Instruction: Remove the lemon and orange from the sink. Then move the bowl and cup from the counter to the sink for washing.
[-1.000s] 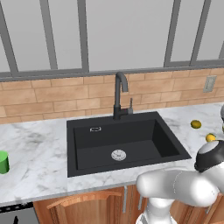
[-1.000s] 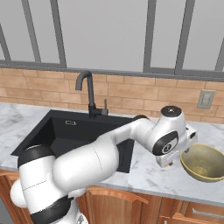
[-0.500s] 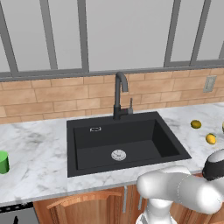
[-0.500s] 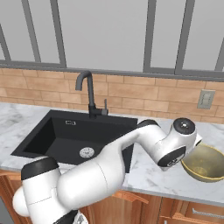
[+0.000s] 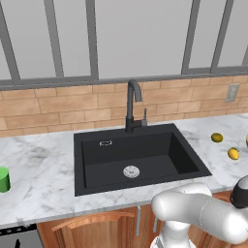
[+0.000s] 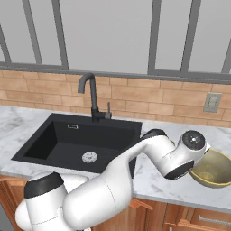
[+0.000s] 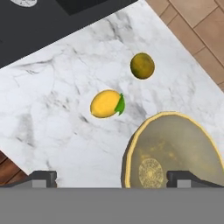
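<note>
Marble bench below a brick backsplash, with black sink set into it, basin bare but for round silver drain, curved black faucet at the back rim. Lemon, bright yellow and oval with a small green leaf at one end, lying on the bench right of the sink, beside the orange, rounder and darker, the two apart and not touching; same pair seen in the left base view as lemon nearer the front edge and orange nearer the wall. Bowl, golden-tan with pale yellow rim, upright on the bench just beside the lemon in the hand view, patterned disc visible at its centre; in the right base view, bowl partly hidden behind the white wrist, near the bench's front edge. Green cup standing upright at the far left of the bench, well apart from the sink. Fingers spread wide, holding nothing, hovering above the bowl's near rim, one tip over bare marble, the other over the bowl's interior.
</note>
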